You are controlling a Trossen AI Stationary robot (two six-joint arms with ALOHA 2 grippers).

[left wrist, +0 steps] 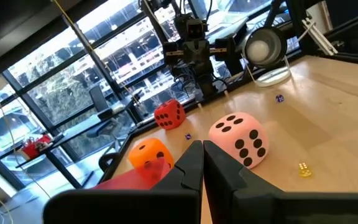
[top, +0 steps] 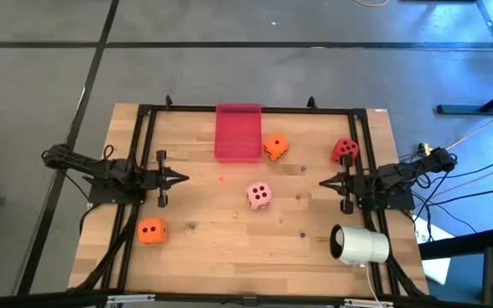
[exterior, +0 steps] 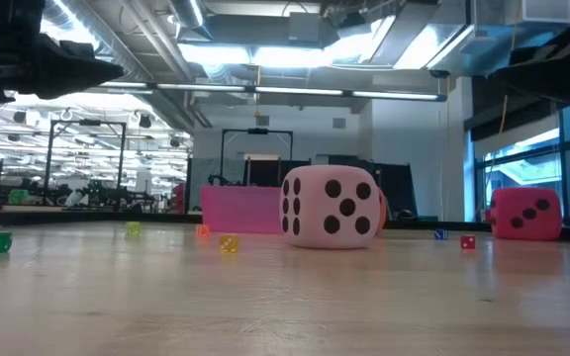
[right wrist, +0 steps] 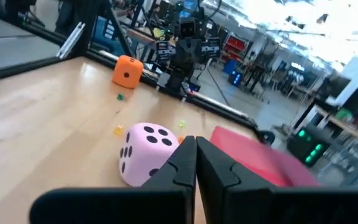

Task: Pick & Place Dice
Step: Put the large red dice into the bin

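The pale pink die (top: 259, 195) rests on the table's middle; it also shows in the low view (exterior: 330, 206) and in both wrist views (left wrist: 240, 140) (right wrist: 143, 152). One orange die (top: 275, 146) sits beside the pink-red tray (top: 238, 131), the other (top: 151, 230) near the front left. The red die (top: 344, 151) sits at the far right. My left gripper (top: 183, 179) is shut and empty at the table's left. My right gripper (top: 323, 182) is shut and empty at the right. Both point at the pink die from a distance.
A white cylinder (top: 359, 245) lies on its side at the front right, near my right arm. Several tiny coloured dice (exterior: 229, 243) are scattered over the wood. A black frame (top: 246, 109) borders the table.
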